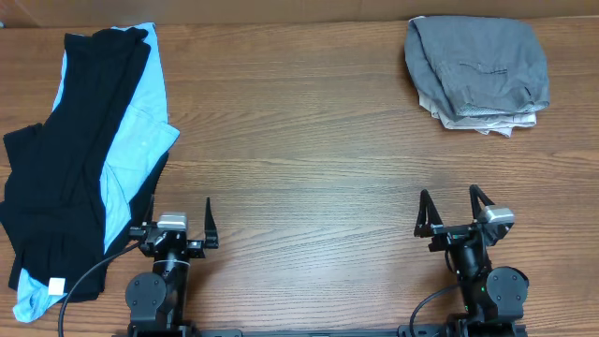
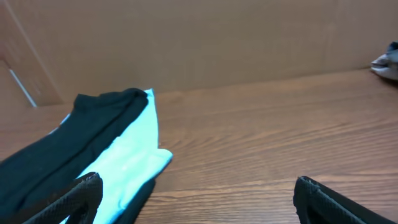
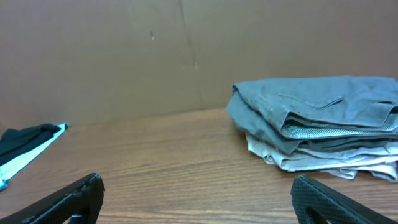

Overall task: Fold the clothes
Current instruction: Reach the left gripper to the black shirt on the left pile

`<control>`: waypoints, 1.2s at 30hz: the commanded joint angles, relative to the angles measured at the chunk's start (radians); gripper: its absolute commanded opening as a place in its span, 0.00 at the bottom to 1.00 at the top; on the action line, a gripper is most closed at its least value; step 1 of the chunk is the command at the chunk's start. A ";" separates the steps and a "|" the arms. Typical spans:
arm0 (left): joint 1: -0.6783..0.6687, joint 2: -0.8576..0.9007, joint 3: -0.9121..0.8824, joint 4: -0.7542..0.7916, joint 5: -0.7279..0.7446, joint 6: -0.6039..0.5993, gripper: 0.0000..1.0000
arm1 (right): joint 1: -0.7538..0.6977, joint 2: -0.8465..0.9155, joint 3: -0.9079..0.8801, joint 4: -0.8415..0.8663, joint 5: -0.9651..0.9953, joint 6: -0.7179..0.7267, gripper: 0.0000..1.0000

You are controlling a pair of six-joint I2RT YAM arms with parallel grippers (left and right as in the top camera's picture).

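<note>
With the left pincer (image 1: 180, 211) and right pincer (image 1: 450, 201) released and empty at the near edge of the wooden counter (image 1: 299, 140), the plain black cloth garment (image 1: 56, 178) at its left edge could be pinched together with the overlapped light blue cloth garment (image 1: 140, 131).

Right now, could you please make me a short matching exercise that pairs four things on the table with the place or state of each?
Things:
1. black garment
2. light blue garment
3. grey garment
4. right gripper

Places or states:
A. folded, at the far right
B. open, holding nothing, at the near edge
C. lying unfolded on top, at the left, with a small white tag
D. partly covered, its edges showing from under a dark one

Pairs: 1-C, 2-D, 3-A, 4-B
</note>
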 commanded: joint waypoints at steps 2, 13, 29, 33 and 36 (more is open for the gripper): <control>0.005 -0.011 -0.005 0.073 -0.035 0.019 1.00 | 0.002 -0.010 -0.010 0.032 0.006 -0.001 1.00; 0.006 0.074 0.172 0.018 0.010 0.019 1.00 | 0.002 -0.010 0.140 -0.061 -0.045 -0.003 1.00; 0.006 0.778 0.949 -0.350 0.127 0.058 1.00 | 0.002 0.374 0.687 -0.415 -0.046 -0.026 1.00; 0.006 1.008 1.264 -0.620 0.197 0.080 1.00 | 0.002 0.597 0.935 -0.584 -0.047 -0.025 1.00; 0.006 1.148 1.436 -0.762 0.225 0.106 1.00 | 0.002 0.737 1.094 -0.704 -0.057 -0.025 1.00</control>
